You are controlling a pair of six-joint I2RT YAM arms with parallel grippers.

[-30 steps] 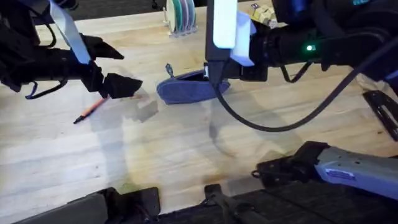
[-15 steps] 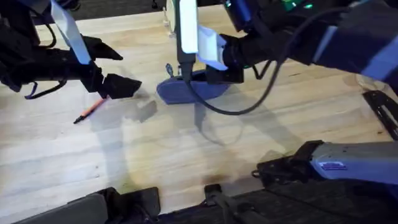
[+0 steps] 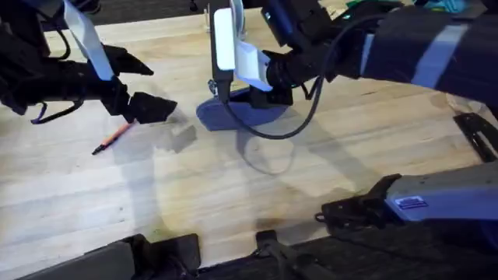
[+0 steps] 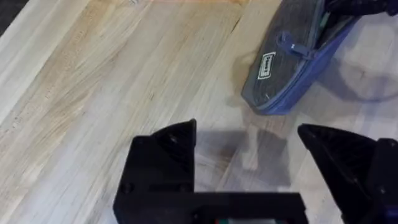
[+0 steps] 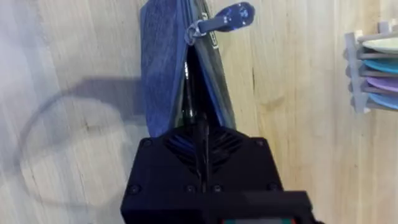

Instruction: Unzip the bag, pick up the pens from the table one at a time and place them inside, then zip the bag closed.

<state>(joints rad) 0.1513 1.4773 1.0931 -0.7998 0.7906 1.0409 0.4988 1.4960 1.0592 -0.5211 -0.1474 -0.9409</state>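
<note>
On the light wooden surface (image 3: 233,194), the right pincer (image 5: 198,134) is clenched in the oblong blue-grey fabric pouch (image 3: 233,115); the left pincer (image 4: 249,146) hovers released above the thin orange pen (image 3: 113,138).

Robot lab: two arms over a plank table (image 3: 233,194).

Table (image 3: 233,194): light wood, visible plank grain, smooth, low sheen.
Bag (image 5: 165,68): blue-grey woven cloth, matt; zipper pull (image 5: 227,17) glossy.
Left gripper (image 4: 249,168): matt black plastic.
Pen (image 3: 111,138), left of frame: smooth orange plastic.
</note>
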